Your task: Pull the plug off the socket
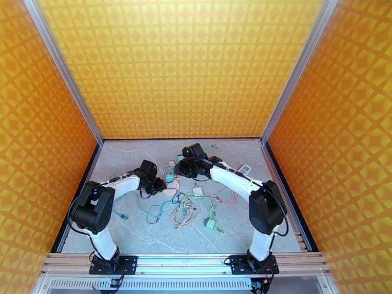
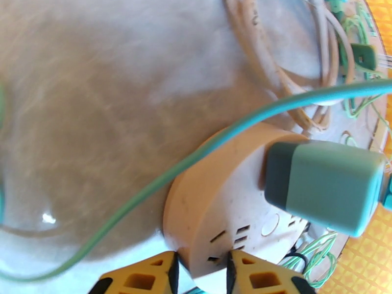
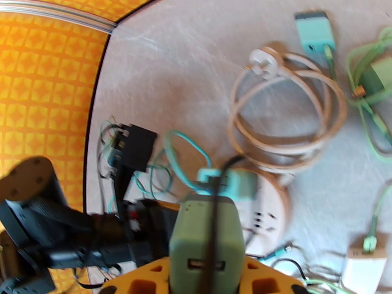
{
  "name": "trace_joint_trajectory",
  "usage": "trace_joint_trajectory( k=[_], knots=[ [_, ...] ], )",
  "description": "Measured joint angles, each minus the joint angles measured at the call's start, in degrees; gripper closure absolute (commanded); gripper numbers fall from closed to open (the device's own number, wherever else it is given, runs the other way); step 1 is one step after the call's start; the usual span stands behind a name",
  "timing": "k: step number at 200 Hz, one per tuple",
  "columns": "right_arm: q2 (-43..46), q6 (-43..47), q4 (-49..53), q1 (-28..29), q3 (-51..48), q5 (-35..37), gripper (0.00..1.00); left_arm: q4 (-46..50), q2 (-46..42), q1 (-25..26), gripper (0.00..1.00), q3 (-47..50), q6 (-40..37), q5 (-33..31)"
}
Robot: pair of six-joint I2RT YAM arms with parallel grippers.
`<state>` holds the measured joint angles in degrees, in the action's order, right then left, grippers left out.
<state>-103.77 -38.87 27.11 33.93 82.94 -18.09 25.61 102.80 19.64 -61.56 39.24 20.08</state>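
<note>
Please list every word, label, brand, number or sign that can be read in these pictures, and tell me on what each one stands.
None can be read.
Beige cable: small dark printed marks, too blurred to read.
Round socket: slots and a round mark, no legible lettering.
Green adapter: a slot in its near face, no legible label.

Grey marbled table; round beige socket, coiled cream cable, teal cord, white charger

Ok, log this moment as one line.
left pincer: shut on socket | right pincer: shut on plug | plug: in socket
</note>
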Motion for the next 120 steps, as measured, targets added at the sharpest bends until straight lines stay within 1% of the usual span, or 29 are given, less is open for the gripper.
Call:
trace_joint_trajectory(
  k=[31, 64, 93, 120],
  knots=[
    [5.6, -0.9, 0.1, -1.6, -6.2, 2.9, 0.76, 3.1, -0.3, -0.3, 0.70, -0.7, -0.8, -0.9],
    [11.3, -0.7, 2.1, -6.6, -8.1, 7.1, 0.76, 3.4, -0.3, -0.4, 0.70, -0.7, -1.5, -1.0],
    [15.3, 1.5, 6.1, -9.7, -5.2, 11.2, 0.76, 3.4, -0.3, -0.4, 0.70, -0.7, -2.1, -1.0],
    [16.6, 4.2, 10.2, -11.8, 2.3, 15.1, 0.76, 3.4, -0.3, -0.5, 0.70, -0.7, -2.3, -1.0]
  ],
)
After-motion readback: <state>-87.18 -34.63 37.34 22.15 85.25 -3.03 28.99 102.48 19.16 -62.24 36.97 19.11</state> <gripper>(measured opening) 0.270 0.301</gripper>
